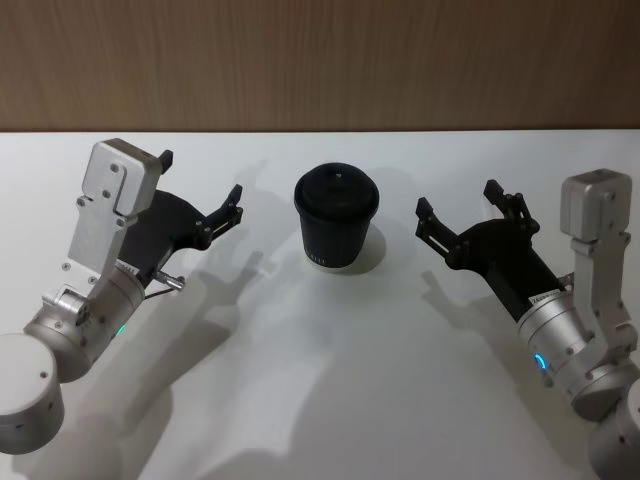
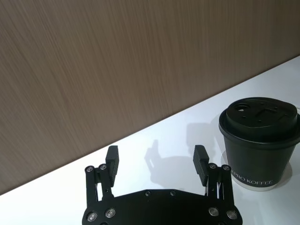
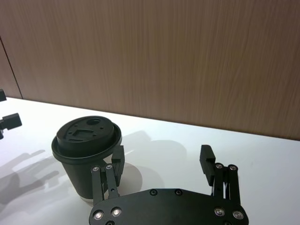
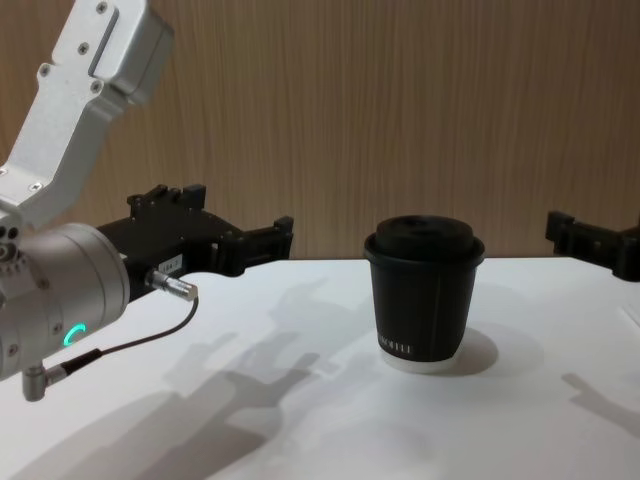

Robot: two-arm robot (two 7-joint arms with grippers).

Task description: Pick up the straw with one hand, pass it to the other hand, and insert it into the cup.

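Observation:
The black ribbed cup point(image 1: 337, 218) with its domed lid stands upright at the middle of the white table point(image 1: 330, 380); it also shows as the cup point(image 4: 424, 298) from the side. My left gripper point(image 1: 200, 178) hovers open to the left of it, nothing between its fingers. My right gripper point(image 1: 458, 198) is open and empty on the cup's right. Each wrist view looks past its own open gripper, left point(image 2: 156, 154) and right point(image 3: 161, 152), with the cup point(image 2: 260, 140) point(image 3: 86, 154) off to one side. The straw is partly in view.
A brown wood-grain wall point(image 1: 320, 60) runs along the table's far edge. Bare white tabletop lies in front of the cup and between the two arms.

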